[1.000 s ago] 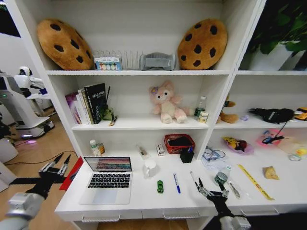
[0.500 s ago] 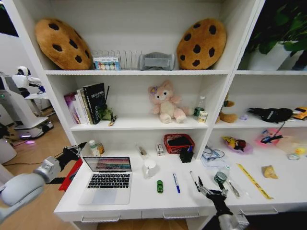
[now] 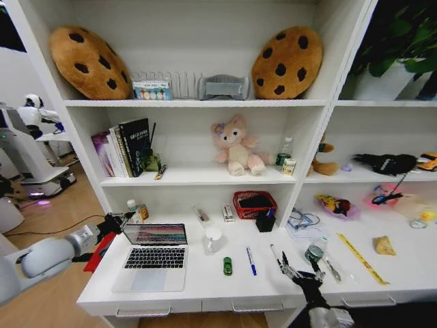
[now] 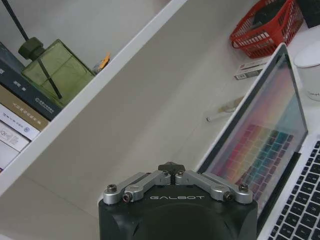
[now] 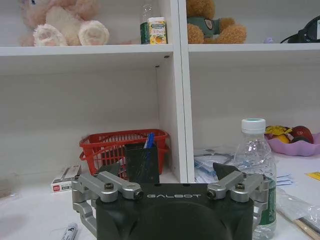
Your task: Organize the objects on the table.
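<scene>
1. One white bench (image 3: 205, 283) has bare room along its front edge.
2. One open laptop (image 3: 153, 258) sits at the bench's left end.
3. The left tool (image 3: 120, 221) is closed, empty, just beside the screen's left edge.
4. The right tool (image 3: 295, 272) hangs open over the front edge.
5. One green car (image 3: 228, 266) lies beside one blue pen (image 3: 251, 261).

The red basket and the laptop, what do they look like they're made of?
Red basket: probably plastic, judging by its glossy moulded lattice walls. Laptop: likely matte aluminium, given the silver-grey body, with black keys and a glossy lit screen.
</scene>
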Tool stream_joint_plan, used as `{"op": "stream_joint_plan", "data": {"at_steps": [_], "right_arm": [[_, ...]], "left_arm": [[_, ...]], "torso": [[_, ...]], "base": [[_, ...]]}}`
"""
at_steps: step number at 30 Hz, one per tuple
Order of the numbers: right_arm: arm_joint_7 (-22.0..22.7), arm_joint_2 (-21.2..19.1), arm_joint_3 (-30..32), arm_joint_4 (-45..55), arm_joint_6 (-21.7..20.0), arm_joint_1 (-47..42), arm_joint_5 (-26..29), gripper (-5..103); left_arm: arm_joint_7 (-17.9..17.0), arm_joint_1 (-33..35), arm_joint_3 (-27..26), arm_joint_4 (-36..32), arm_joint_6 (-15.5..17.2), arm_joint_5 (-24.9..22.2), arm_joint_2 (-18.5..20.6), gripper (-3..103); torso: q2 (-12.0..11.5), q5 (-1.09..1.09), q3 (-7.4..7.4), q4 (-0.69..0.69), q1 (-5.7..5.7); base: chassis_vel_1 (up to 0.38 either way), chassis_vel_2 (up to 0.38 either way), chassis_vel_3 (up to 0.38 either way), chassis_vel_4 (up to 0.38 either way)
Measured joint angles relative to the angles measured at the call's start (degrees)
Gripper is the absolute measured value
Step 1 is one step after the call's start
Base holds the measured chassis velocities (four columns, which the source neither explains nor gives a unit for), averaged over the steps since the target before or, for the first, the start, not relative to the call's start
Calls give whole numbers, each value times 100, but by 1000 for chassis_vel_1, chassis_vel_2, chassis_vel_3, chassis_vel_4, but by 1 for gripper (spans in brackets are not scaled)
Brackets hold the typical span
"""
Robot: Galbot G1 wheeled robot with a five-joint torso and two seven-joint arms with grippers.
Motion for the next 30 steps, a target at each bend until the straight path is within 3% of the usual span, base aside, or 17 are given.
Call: {"op": "stream_joint_plan", "data": {"at_steps": [4,5,9,17,18,20,21,24,27,29,30], "right_arm": [[8,14,-2,-1,0,5,-29,100],[20,18,1,1,0,10,-33,100],[46,23,-37,-5,-28,46,-61,100],[131,64,-232,27,-143,189,-225,100],[145,68,-271,33,-161,203,-252,100],[157,60,-299,42,-170,208,-263,100],[157,60,-299,42,-170,208,-263,100],[159,38,-292,46,-171,169,-265,100],[158,33,-287,52,-167,143,-265,100],[130,19,-277,105,-119,24,-269,100],[130,19,-277,105,-119,24,-269,100]], "left_arm": [[-27,15,101,-72,-97,241,-381,0],[-26,70,112,-154,-149,398,-660,0],[-11,294,20,-281,-272,695,-1162,0],[29,824,-62,-571,-345,1161,-1814,0],[25,891,40,-606,-384,1337,-2062,0],[26,955,304,-569,-495,1742,-2527,0],[26,955,304,-569,-495,1742,-2527,0],[32,925,597,-438,-664,2164,-3213,0],[31,881,637,-399,-708,2221,-3388,0],[-59,630,646,-353,-820,2111,-4096,2],[-59,630,646,-353,-820,2111,-4096,2]], "torso": [[0,2,0,1,0],[0,1,-1,3,-1],[1,2,-2,2,-2],[1,-6,0,-4,0],[1,2,0,-1,0],[0,-6,0,2,0],[0,-6,0,2,0],[1,0,0,3,0],[1,-1,-1,2,0],[0,1,-1,0,0],[0,1,-1,0,0]], "base": [[0,0,0,0],[0,0,0,0],[0,0,0,0],[0,0,0,0],[0,0,0,0],[0,0,0,0],[0,0,0,0],[0,0,0,0],[0,0,0,0],[0,0,0,0],[0,0,0,0]]}}
